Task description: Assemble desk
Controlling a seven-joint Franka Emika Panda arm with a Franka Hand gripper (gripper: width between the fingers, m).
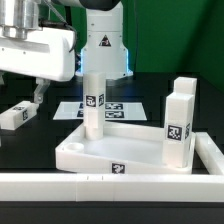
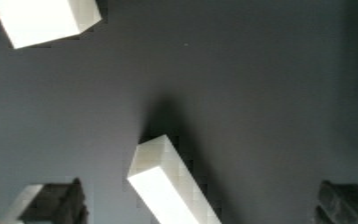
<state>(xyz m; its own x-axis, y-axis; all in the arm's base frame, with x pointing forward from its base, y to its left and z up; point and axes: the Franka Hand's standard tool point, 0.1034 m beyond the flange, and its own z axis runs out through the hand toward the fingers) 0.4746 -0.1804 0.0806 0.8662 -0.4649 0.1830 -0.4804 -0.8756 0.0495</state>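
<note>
The desk top (image 1: 110,155) lies well off from the jaws, toward the exterior view's right, pressed into the corner of the long white rail wall (image 1: 120,185) that runs along the near edge and up the right side. It rests with its sockets up, and three legs already stand in it: one upright leg (image 1: 93,103) at the corner farther from the wall, and two upright legs (image 1: 180,120) on the far side of the top from the jaws, next to the wall's right arm. By my reading the build is about three-quarters done, with three legs seated and one to go, though the exterior view cannot confirm how firmly each is seated.

The marker board (image 1: 105,107) lies flat on the dark table (image 2: 247,90) behind the top, far from the jaws.

The gripper (image 2: 194,205) hangs over the table at the exterior view's left, jaws spread wide and holding nothing. In the wrist view the two dark fingertips (image 2: 51,203) flank open table.

A loose leg (image 2: 172,180) lies on its side between the jaws, slanted across the gap and closer to one finger, touching neither. I judge it the next part to be picked. The end of the white wall's left arm lies farther out, beyond the jaws' reach.
</note>
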